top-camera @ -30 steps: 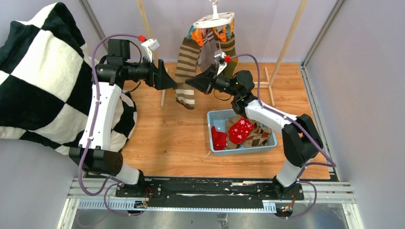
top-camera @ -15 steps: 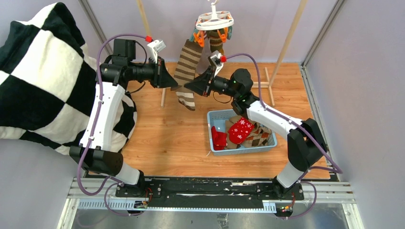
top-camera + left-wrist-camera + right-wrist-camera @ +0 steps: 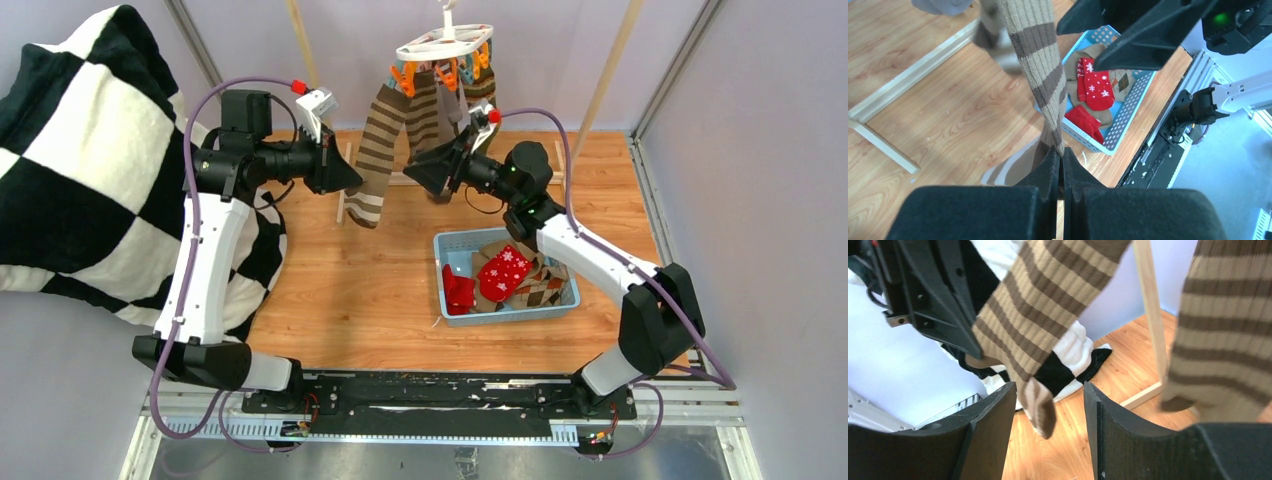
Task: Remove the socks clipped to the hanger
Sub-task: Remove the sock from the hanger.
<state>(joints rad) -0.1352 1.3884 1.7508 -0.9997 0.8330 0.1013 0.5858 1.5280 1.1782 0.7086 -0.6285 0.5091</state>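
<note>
The white hanger (image 3: 445, 45) with orange and teal clips hangs at the top of the overhead view. Two brown-and-tan striped socks stay clipped to it. My left gripper (image 3: 360, 183) is shut on the lower leg of the left sock (image 3: 380, 145), which is drawn taut toward the left. In the left wrist view the jaws (image 3: 1060, 152) pinch that sock (image 3: 1040, 70) just above its foot. My right gripper (image 3: 412, 166) stands open beside it. The sock's toe (image 3: 1040, 412) dangles loose below my left gripper. The other striped sock (image 3: 1223, 340) hangs to the right.
A light blue basket (image 3: 446, 243) on the wooden floor holds red snowflake socks (image 3: 503, 272) and argyle ones. A black-and-white checkered blanket (image 3: 90, 150) drapes at the left. The wooden rack's posts (image 3: 605, 80) and floor rail (image 3: 913, 70) stand behind the hanger.
My left gripper has shut on the striped sock and drawn it leftward. My right gripper has opened, let go of the sock, and moved back to the right. The hanger has swung.
</note>
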